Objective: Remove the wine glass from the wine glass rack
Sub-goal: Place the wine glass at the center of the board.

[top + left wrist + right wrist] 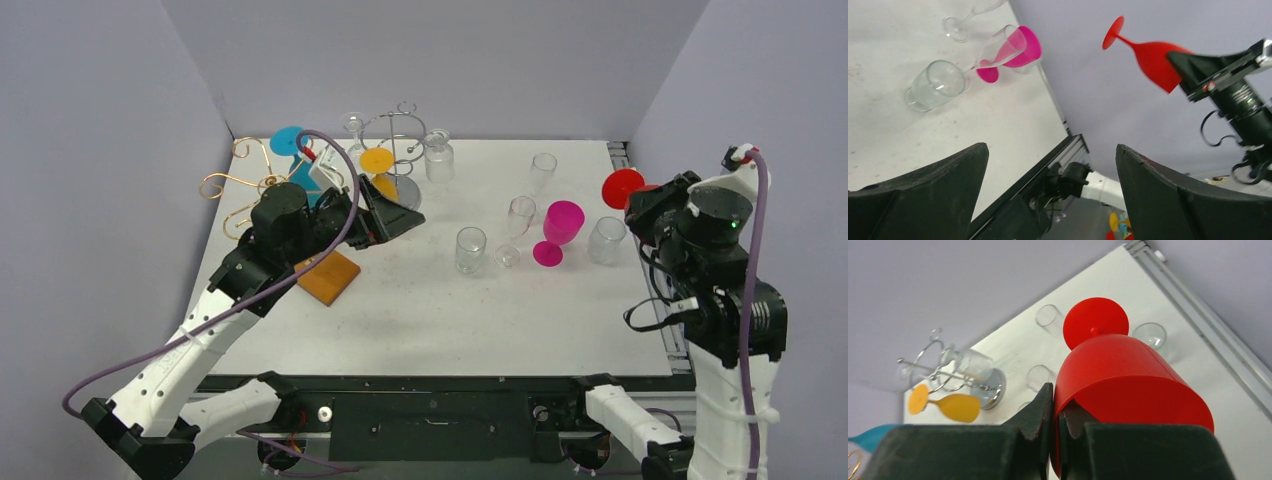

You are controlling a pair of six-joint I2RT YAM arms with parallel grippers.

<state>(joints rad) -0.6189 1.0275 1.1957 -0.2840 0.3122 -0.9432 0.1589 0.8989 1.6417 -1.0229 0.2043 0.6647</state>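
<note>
Over the right edge of the white table, the right gripper is pinched on the rim of the red wine glass, held in the air. The left gripper stands wide open, empty, beside the silver rack, where a yellow glass seems to hang.

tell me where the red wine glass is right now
In the top view the red wine glass is at the right edge of the table, held in the air by the right gripper pinching its rim, close to a clear tumbler.
</note>
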